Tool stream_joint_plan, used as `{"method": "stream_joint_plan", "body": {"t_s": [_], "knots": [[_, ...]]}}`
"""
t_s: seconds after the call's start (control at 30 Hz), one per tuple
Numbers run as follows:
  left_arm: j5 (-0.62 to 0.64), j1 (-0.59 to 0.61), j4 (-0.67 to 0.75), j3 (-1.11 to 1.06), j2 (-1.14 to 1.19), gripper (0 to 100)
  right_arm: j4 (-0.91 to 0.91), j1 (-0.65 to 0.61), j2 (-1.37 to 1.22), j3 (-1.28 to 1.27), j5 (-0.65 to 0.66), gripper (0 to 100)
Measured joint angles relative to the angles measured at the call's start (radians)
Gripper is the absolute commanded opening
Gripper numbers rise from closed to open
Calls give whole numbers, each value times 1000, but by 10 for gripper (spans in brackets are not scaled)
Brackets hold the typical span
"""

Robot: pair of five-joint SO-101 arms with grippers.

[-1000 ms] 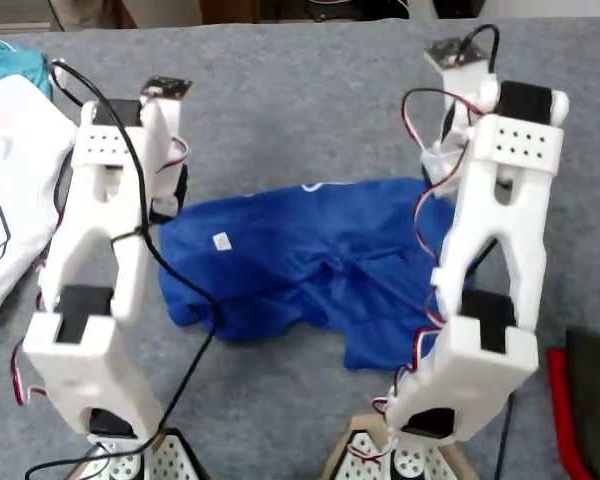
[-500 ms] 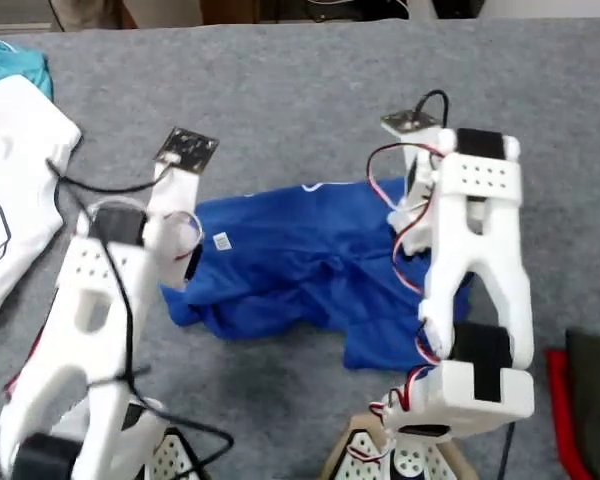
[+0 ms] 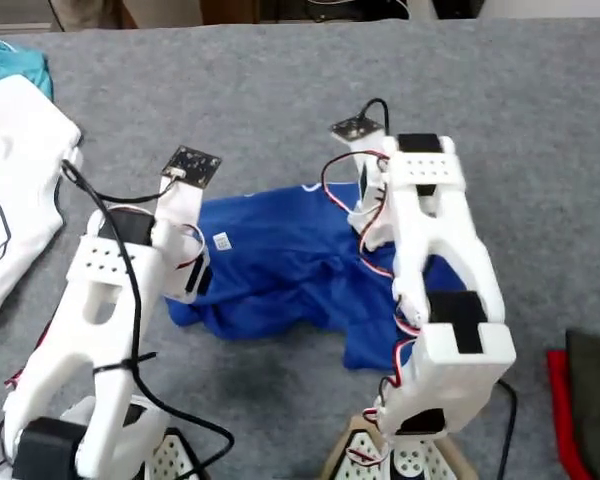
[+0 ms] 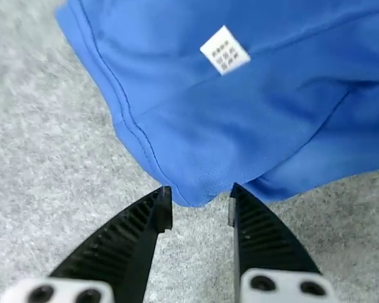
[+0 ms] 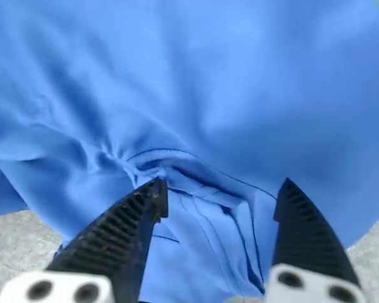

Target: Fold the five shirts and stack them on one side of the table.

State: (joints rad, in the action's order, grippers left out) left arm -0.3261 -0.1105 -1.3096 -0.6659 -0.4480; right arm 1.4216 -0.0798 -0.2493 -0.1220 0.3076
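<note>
The crumpled blue fabric shirt [image 3: 280,265] lies in the middle of the grey felt worktop [image 3: 280,90], long axis running left edge to right, its left-end hem just between the tips of my spread left claw [image 4: 199,205], and my right claw [image 5: 218,192] gapes wide over its bunched middle.

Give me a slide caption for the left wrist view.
Open left gripper poised at the folded edge of a blue shirt with a white tag, on grey cloth.
</note>
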Motion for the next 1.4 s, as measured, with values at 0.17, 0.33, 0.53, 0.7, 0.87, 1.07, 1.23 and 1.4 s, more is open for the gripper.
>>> {"method": "stream_joint_plan", "body": {"t_s": [0.17,0.33,0.53,0.7,0.87,1.07,1.23,1.4], "knots": [[0,0,0,0,8,80,-12,2,-11,-3,-6,37],[0,0,0,0,8,43,-9,6,-14,-3,-5,44],[0,0,0,0,8,43,-12,72,-14,-26,-6,48],[0,0,0,0,8,44,55,104,-12,-20,-6,59],[0,0,0,0,8,45,95,115,40,-28,-6,69],[0,0,0,0,8,45,75,115,74,-57,-6,69],[0,0,0,0,8,45,72,115,74,-57,-6,78],[0,0,0,0,8,46,46,115,74,-71,-40,158]]}}
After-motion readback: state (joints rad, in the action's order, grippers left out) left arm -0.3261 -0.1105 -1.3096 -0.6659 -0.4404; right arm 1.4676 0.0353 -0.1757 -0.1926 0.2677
